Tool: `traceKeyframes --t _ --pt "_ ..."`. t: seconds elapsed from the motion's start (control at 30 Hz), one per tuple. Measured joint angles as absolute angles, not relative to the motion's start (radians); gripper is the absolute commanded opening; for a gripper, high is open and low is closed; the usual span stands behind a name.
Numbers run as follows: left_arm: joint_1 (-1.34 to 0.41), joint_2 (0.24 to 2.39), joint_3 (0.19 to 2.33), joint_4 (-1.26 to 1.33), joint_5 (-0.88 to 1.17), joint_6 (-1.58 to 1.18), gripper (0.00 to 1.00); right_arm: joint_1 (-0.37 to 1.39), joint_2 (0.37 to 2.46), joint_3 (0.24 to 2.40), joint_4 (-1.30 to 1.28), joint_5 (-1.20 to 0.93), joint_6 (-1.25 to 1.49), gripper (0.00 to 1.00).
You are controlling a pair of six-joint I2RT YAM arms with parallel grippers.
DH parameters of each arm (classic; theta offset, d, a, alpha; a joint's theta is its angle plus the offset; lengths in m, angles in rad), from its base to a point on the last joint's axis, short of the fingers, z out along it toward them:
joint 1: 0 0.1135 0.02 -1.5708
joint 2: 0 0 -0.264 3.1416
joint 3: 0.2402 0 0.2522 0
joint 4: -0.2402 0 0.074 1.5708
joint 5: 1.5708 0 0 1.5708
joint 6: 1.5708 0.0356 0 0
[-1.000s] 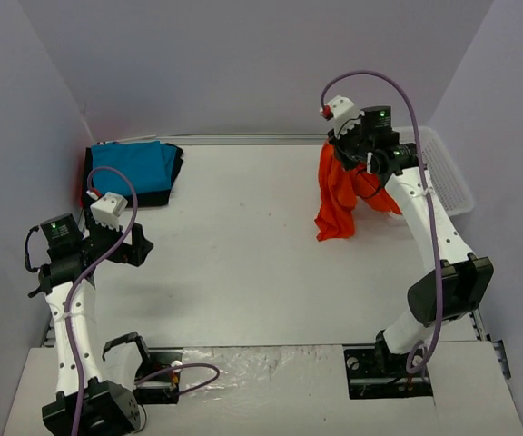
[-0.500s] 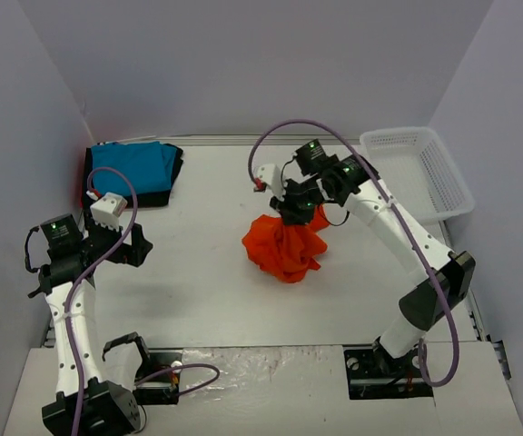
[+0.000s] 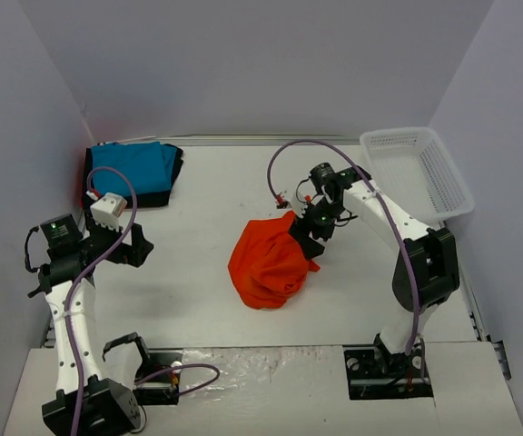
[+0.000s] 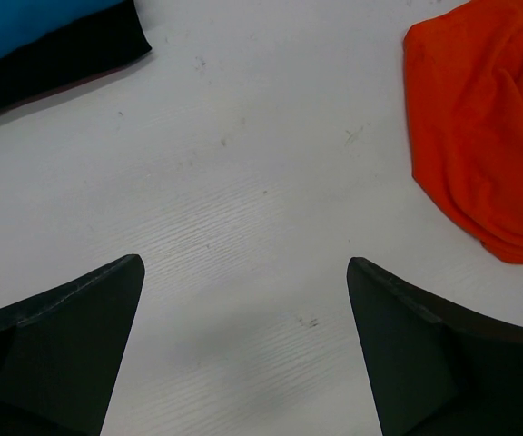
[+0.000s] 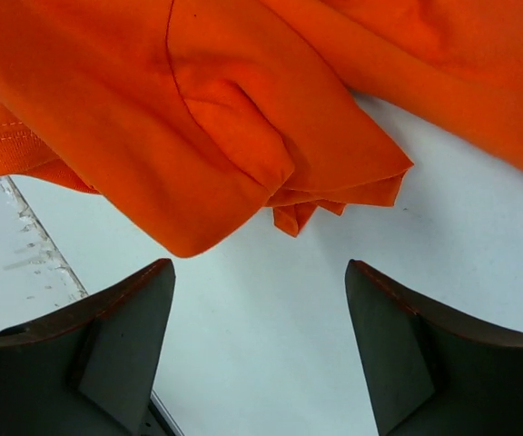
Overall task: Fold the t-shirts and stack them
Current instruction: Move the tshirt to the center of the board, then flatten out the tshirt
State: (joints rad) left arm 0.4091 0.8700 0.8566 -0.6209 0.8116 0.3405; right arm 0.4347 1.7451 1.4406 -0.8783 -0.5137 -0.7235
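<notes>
Your white worktop (image 3: 198,272) now carries the orange-red t-shirt (image 3: 266,263) crumpled at its middle; a second ago it hung from your right pincer (image 5: 260,309), whose jaws now stand apart, empty. Left pincer (image 4: 243,309) gapes wide. Turquoise t-shirt (image 3: 134,165) lies on black t-shirt (image 3: 172,184) far left; basket (image 3: 445,174) far right.

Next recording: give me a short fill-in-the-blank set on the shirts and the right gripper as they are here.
1. The crumpled shirt in the middle of the table is ___ in colour.
2. The turquoise shirt, with the black shirt under it, lies neatly ___.
3. The right gripper has its jaws ___, with nothing between them.
Missing words: orange-red; folded; open.
</notes>
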Motion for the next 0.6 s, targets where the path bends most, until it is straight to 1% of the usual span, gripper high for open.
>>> traceKeyframes --t 0.23,0.53,0.6 --pt "0.392 0.911 0.875 -0.632 0.834 0.341 0.94 0.451 1.713 1.367 -0.886 -0.581 -0.725 0.71" --pt "0.313 0.934 0.899 -0.632 0.819 0.340 0.94 0.480 1.713 1.364 -0.926 -0.635 -0.748 0.70" --pt "0.294 0.936 0.907 -0.632 0.806 0.340 0.94 0.486 1.721 1.364 -0.929 -0.638 -0.756 0.68"
